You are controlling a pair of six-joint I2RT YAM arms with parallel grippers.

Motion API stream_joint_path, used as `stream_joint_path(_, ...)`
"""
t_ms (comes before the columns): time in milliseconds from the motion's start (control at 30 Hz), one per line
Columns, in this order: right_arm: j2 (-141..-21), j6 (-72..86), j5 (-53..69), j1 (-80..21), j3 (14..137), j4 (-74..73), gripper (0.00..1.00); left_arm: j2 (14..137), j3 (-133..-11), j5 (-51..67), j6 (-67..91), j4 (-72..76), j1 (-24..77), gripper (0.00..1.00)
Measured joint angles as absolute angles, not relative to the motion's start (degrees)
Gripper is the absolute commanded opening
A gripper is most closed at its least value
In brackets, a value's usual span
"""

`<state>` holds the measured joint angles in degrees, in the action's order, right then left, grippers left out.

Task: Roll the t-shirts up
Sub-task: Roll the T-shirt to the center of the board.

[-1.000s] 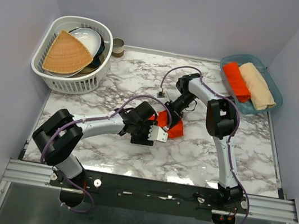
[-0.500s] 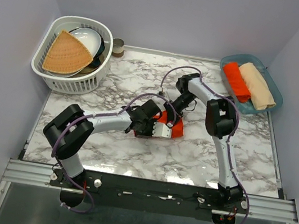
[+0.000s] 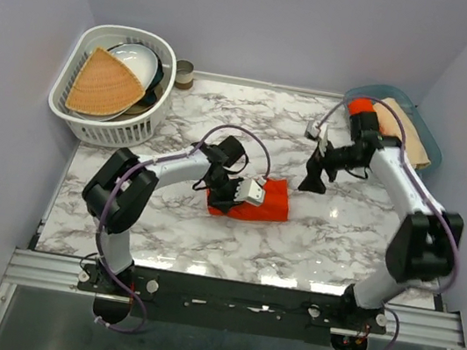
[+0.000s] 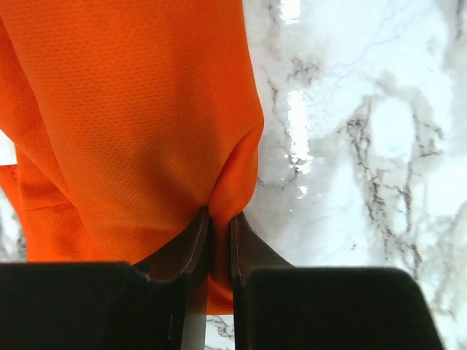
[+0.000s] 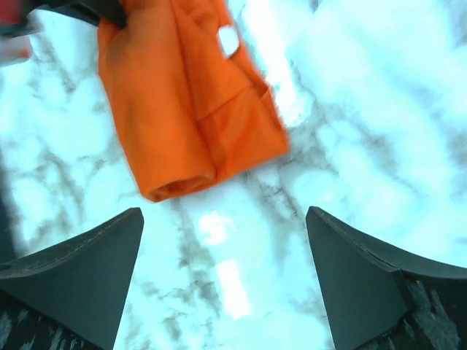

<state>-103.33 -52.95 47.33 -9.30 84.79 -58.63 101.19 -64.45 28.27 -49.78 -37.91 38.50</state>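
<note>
No writing, brand, number or sign can be read in any view. Up close, the orange t-shirt [image 4: 139,109] shows only plain mesh weave.

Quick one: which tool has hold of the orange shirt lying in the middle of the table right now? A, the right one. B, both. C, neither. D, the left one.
D: the left tool has its jaws nearly shut on a fold of the orange shirt, while the right tool stands wide open, clear of the cloth.
</note>
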Motion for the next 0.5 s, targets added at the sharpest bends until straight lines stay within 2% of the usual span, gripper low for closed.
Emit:
stream_joint_path(100,-86.06,-57.32,45.04,-13.10,68.03,-45.36,1.00,104.55,-68.51,34.68,-51.57,-44.23,36.40,0.01)
stream_joint_path(233,-73.97,-61.41,41.58,-26.28,51.40,-32.69,1.00,109.40,-73.21,42.06,-53.56,-53.21,34.68,0.01)
stream_joint_path(367,-69.91,-62.65,36.01,-34.85,39.13,-22.52,1.00,112.22,-74.54,47.20,-54.96,-60.42,33.67,0.01)
stream_joint_path(500,-69.89,-62.92,33.41,-37.98,36.95,-17.91,1.00,112.97,-74.59,49.65,-56.10,-64.99,32.86,0.01)
